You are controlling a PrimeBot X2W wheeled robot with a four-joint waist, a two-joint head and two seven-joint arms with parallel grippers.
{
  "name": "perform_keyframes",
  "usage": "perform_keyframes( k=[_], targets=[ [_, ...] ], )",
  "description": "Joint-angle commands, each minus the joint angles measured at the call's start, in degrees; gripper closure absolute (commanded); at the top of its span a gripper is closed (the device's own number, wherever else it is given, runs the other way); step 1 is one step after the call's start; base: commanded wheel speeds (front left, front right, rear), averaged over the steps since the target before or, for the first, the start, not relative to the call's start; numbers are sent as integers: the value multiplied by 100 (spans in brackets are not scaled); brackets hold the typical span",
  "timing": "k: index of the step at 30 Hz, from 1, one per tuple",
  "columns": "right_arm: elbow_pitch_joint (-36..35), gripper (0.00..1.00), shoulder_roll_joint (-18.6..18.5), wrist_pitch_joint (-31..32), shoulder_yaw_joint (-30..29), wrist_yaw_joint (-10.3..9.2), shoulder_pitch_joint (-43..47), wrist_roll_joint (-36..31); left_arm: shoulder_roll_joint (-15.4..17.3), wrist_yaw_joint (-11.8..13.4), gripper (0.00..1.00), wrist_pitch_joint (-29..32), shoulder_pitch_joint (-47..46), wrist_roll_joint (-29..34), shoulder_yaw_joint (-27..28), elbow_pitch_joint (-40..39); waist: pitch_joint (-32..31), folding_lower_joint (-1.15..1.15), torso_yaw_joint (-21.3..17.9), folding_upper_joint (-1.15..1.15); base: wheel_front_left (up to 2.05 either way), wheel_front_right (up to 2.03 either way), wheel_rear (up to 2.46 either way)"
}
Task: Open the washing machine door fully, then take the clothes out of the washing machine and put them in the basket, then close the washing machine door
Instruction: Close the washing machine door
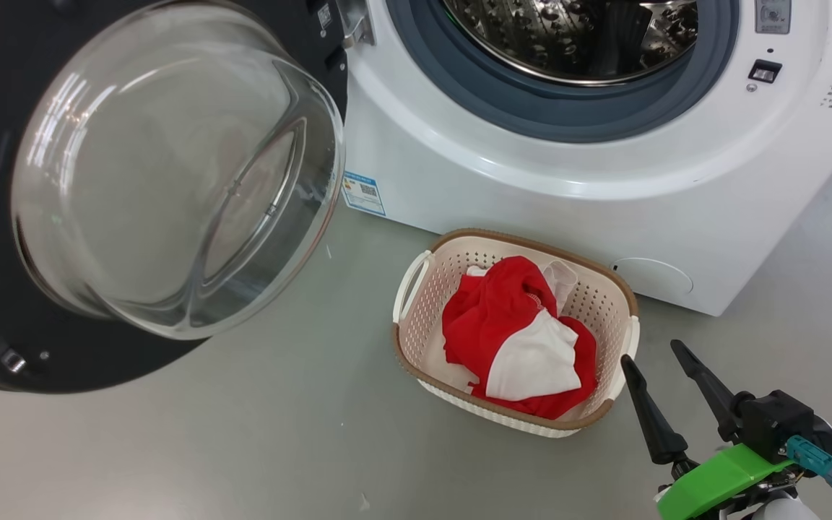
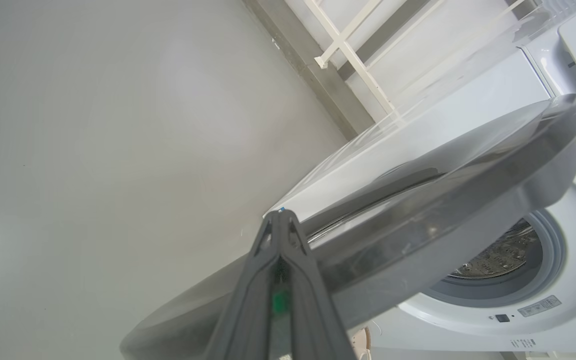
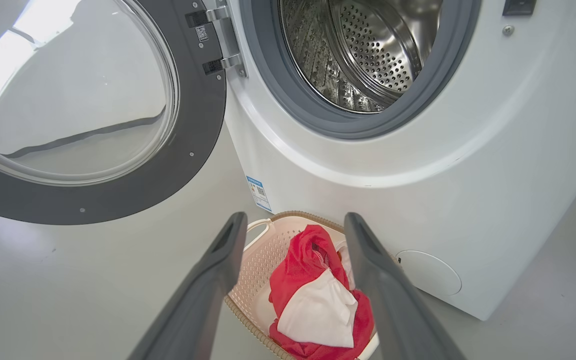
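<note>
Lying in basket [image 1: 436,289]: clothes [image 1: 503,318]

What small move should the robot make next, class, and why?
Probably nudge the washing machine door toward closing with the shut left gripper, which sits at its outer face. The clothes lie in the basket, and the drum looks empty.

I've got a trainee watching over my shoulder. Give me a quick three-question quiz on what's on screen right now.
1. True or false: the clothes lie inside the basket.
2. The washing machine door is: A shut, B swung open, C missing.
3. Fill in: the right claw has its fingers ____, holding nothing.

Key: 1 true; 2 B; 3 open.
</note>
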Motion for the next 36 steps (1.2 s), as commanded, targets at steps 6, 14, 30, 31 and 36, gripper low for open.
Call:
perform_keyframes(
  k=[6,14,30,31,36],
  targets=[
    [-145,0,59,-37,80,36,-26,-41,211,-40,100,538,370,-404,-148,-828,-120,0,-20,0,0,0,0],
    [-156,0,154,-37,35,36,55,-31,321,-41,100,1260,995,-1105,-333,-2063,-275,0,-31,0,0,0,0],
    [-222,0,246,-37,-27,36,69,-26,202,-41,100,1731,1511,-1838,-711,-3853,-410,0,-410,0,0,0,0],
    [-226,0,249,-37,-36,36,62,-27,177,-41,100,1737,1519,-1859,-743,-3940,-410,0,-456,0,0,0,0],
    [-252,0,276,-37,-64,36,42,-44,43,-41,100,1694,1515,-1849,-955,-4348,-413,0,-729,0,0,0,0]
  ],
)
